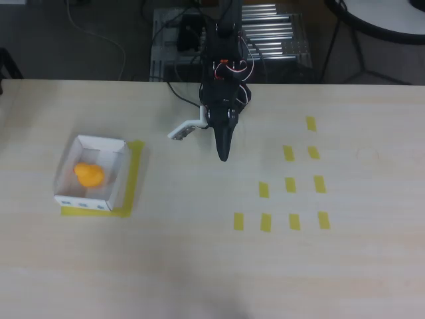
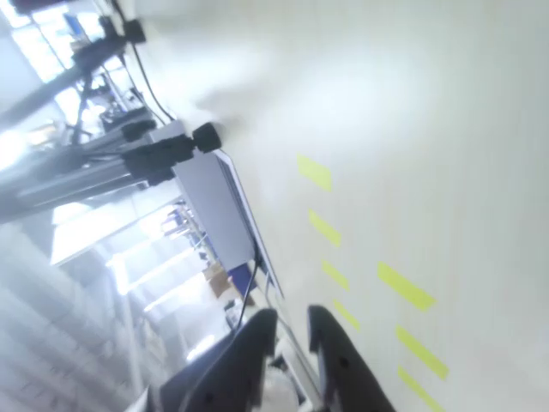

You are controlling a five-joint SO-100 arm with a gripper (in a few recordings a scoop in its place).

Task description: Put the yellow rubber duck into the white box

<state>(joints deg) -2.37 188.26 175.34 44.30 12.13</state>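
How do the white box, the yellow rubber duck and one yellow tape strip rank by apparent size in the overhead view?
1. white box
2. yellow rubber duck
3. tape strip, clearly smallest

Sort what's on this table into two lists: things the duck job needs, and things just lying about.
Job things: yellow duck, lying inside the white box; the arm's tool, apart from both.

Lying about: yellow tape strips on the table's right half in the overhead view; yellow tape under the box.
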